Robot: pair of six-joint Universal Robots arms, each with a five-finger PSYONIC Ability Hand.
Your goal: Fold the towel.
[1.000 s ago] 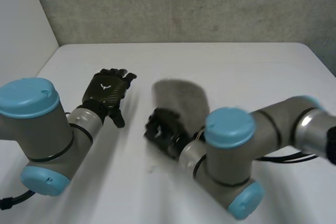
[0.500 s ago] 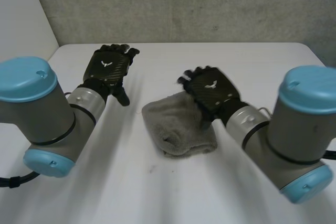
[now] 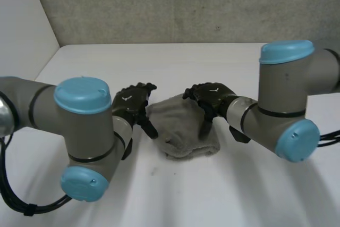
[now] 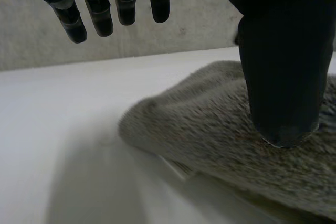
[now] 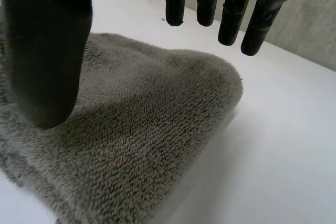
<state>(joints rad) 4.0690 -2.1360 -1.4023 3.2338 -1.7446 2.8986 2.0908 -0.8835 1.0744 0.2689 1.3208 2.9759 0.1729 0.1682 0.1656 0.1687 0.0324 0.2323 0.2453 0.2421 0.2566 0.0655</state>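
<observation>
two black hands are flanking one grey towel [image 3: 183, 128], which is lying as a soft, already doubled bundle in the middle of the white table [image 3: 175, 62]. the left hand [image 3: 132, 104] is sitting at the towel's left edge and the right hand [image 3: 212, 97] is hanging over its right side, so the cloth is lying between them, inward of both palms, and neither arm is looking clearly nearer. both hands are loose and grasping nothing. in the left wrist view the fingers [image 4: 100, 17] are hanging straight over bare table beyond the towel's rounded corner, while the thumb is pointing down at the pile. in the right wrist view the fingers [image 5: 231, 17] are hovering apart above the towel's rounded fold, with the thumb over the cloth nearer the palm. whether either thumb is actually touching the pile is hard to say from these angles. the bundle is looking roughly as wide as it is deep, perhaps running a little longer from its far-left corner to its near-right one. a small white emblem [image 3: 126, 98] is showing on the back of each hand, and no readable writing or label is showing anywhere.
</observation>
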